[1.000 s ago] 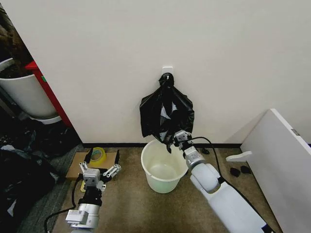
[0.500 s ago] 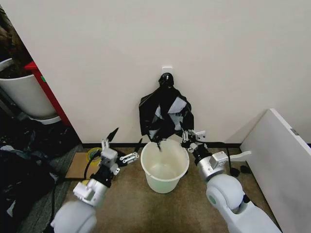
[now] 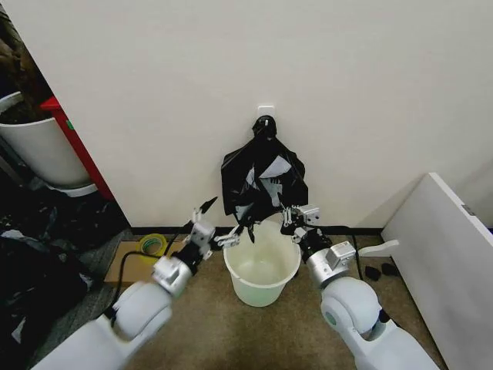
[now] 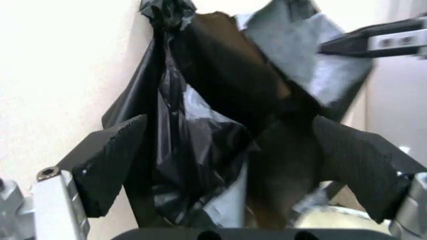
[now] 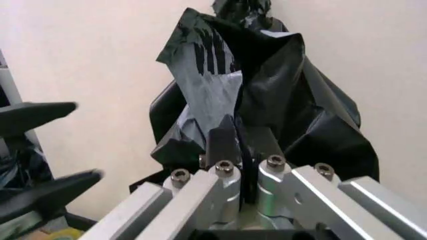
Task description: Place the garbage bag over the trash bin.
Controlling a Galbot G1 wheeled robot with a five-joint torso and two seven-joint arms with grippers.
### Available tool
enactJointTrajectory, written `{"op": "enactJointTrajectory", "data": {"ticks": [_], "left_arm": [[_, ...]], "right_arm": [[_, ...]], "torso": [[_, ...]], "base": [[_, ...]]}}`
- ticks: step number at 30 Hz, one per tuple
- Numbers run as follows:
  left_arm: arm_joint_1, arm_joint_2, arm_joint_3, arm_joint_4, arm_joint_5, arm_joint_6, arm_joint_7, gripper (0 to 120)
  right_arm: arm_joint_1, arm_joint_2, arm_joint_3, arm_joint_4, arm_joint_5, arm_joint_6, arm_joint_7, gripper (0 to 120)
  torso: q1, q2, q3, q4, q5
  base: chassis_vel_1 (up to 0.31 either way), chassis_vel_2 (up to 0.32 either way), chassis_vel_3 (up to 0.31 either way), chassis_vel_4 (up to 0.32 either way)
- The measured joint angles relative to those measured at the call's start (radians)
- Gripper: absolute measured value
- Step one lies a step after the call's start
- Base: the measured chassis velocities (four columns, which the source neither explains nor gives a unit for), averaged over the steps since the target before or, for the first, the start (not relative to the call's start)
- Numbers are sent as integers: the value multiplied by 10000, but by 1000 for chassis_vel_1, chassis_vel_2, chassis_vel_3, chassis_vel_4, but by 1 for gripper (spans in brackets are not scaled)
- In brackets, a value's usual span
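The black, glossy garbage bag (image 3: 262,179) hangs crumpled from a wall hook (image 3: 264,121), directly above the pale round trash bin (image 3: 262,267) on the floor. My left gripper (image 3: 227,222) is open at the bag's lower left edge. In the left wrist view its open fingers (image 4: 107,165) straddle the bag (image 4: 200,125). My right gripper (image 3: 295,217) is at the bag's lower right edge. The right wrist view shows this gripper (image 5: 235,150) shut on a fold of the bag (image 5: 280,100).
A yellow tape roll (image 3: 156,244) lies on flat cardboard (image 3: 123,266) left of the bin. A large white tub (image 3: 38,150) and dark bags (image 3: 31,270) stand at far left. A white board (image 3: 447,254) leans at right. Bare carpet lies in front of the bin.
My left gripper has swung right to the bag's lower left edge, staying open. The right gripper has risen and is shut on the bag's lower right edge.
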Motion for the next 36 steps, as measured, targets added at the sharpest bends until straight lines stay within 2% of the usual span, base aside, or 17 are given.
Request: {"op": "enactJointTrajectory", "data": {"ticks": [1,3,7,10,15,28,29,31,32,34,35,36], "left_arm": [[0,0,0,0,0,0,0,97],[-1438,-72,891,730,-310,135,-23,96],[-2182,-84,1435,1138,-779,220,-9,94],[-3076,-187,2243,1696,-1282,238,150,84],[-3421,-370,2993,2074,-1303,269,241,81],[-4213,-1104,3770,3117,-1121,686,-34,77],[-4360,-1200,3864,3247,-1150,780,-84,70],[-4455,-1253,3930,3327,-1180,833,-118,67],[-4657,-1339,4080,3472,-1274,937,-209,60],[-4856,-1443,4219,3612,-1444,1131,-395,52],[-4856,-1443,4219,3612,-1444,1131,-395,52],[-4914,-1513,4242,3701,-1533,1228,-537,46]], "right_arm": [[0,0,0,0,0,0,0,0],[-6,-30,82,6,3,-6,11,0],[15,-37,117,-6,4,-16,41,0],[63,-44,162,-56,12,-23,70,0],[10,-96,312,-54,51,-25,89,0],[-108,-146,404,16,105,-17,93,0],[-132,-146,412,33,104,-15,92,0],[-150,-146,428,42,102,-13,93,0],[-193,-147,473,63,101,-10,92,0],[-233,-152,534,85,100,3,92,0],[-233,-152,534,85,100,3,92,0],[-243,-156,557,96,102,13,92,0]], "torso": [[0,0,0,0,0],[0,0,0,1,1],[0,0,1,3,1],[1,0,1,2,1],[0,0,0,3,2],[0,0,0,3,3],[0,0,-1,2,3],[0,0,0,3,3],[0,0,0,1,2],[0,0,0,0,3],[0,0,0,0,3],[0,0,0,1,3]], "base": [[0,0,0,0],[0,0,0,0],[0,0,0,0],[0,0,0,0],[0,0,0,0],[0,0,0,0],[0,0,0,0],[0,0,0,0],[0,0,0,0],[0,0,0,0],[0,0,0,0],[0,0,0,0]]}}
